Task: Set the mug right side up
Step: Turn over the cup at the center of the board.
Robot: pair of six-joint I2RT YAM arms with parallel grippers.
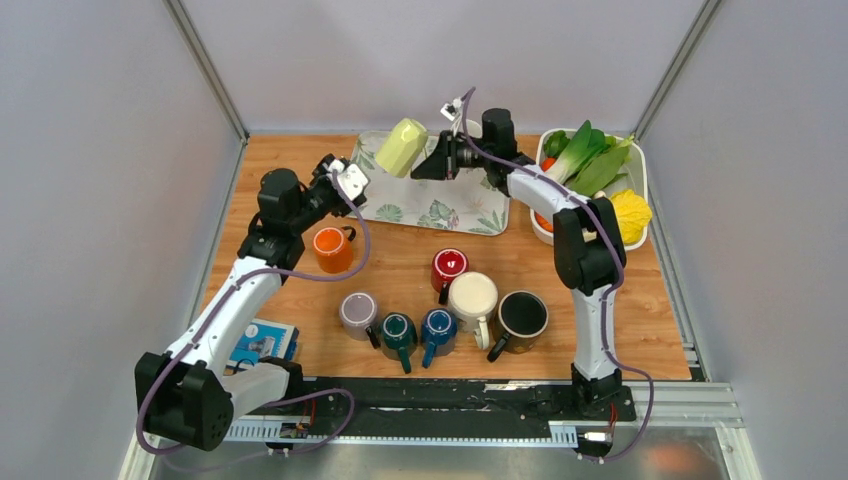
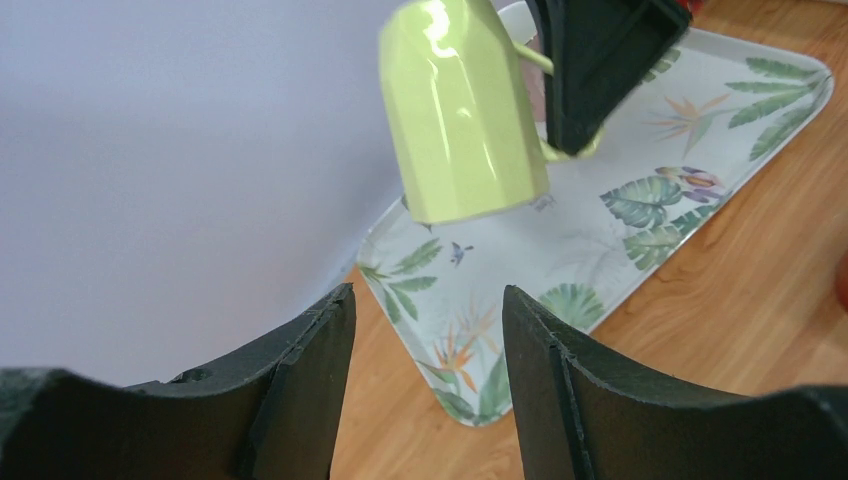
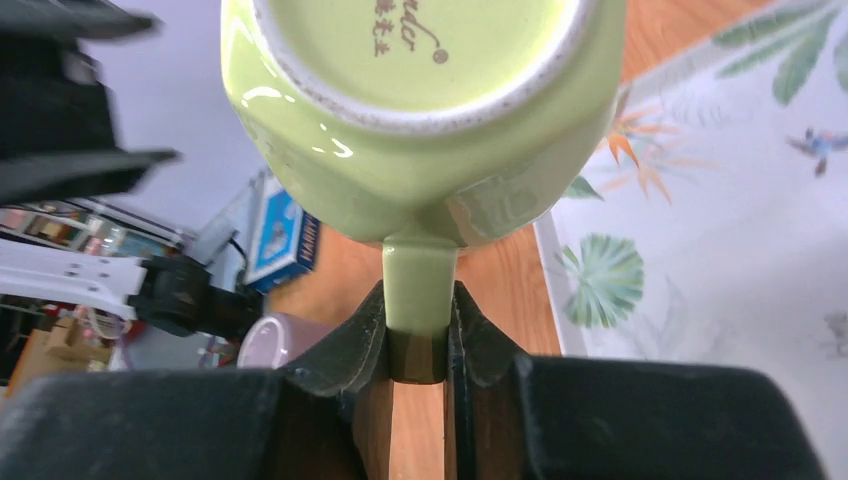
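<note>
Right now the right jaws are pinched tight on the handle (image 3: 418, 290) of the lime-green mug (image 1: 402, 146), holding it in the air over the far left end of the leaf-print tray (image 1: 455, 215). The mug's long axis slants, with the stamped base up and back toward the right wrist and the mouth down toward the tray and the left arm. The left jaws stand wide apart, gripping nothing, beside the tray's left edge and facing the mug. An orange mug (image 1: 332, 249) sits upside down on the desk (image 1: 650, 310) close by.
</note>
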